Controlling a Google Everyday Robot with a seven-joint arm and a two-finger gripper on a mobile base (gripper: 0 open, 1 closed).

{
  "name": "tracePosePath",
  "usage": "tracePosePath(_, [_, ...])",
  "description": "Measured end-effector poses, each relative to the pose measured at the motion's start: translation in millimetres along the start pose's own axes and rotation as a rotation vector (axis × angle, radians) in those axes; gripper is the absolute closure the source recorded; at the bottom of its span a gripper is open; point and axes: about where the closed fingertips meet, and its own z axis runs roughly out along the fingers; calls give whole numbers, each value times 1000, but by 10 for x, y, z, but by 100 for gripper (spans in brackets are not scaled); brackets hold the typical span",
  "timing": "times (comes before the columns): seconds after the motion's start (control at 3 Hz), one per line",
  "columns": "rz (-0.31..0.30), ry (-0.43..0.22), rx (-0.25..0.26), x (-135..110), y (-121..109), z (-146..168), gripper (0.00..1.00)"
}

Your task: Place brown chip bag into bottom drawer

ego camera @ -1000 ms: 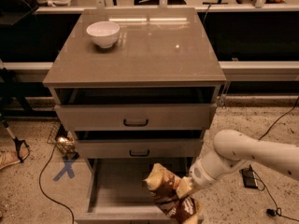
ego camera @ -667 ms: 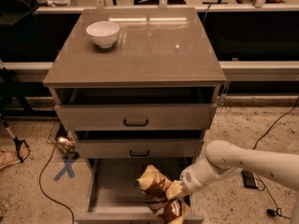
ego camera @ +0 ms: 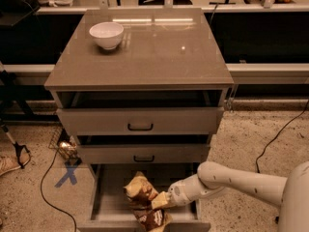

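Observation:
The brown chip bag hangs tilted above the open bottom drawer, pale end up, dark end near the drawer's front wall. My gripper reaches in from the right on a white arm and is shut on the bag's right side, low over the drawer floor. The bag hides most of the fingers.
A white bowl sits at the back left of the cabinet top. Two upper drawers with black handles stand slightly ajar. A cable and a blue X mark lie on the floor at left.
My gripper has carried the bag leftward, toward the middle of the bottom drawer.

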Motion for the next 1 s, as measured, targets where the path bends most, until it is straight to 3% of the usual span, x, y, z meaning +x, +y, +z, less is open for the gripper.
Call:
tracePosePath(0.67, [-8, -59, -132, -293, 1, 553, 100])
tracePosePath(1.0, [-10, -77, -162, -408, -3, 679, 100])
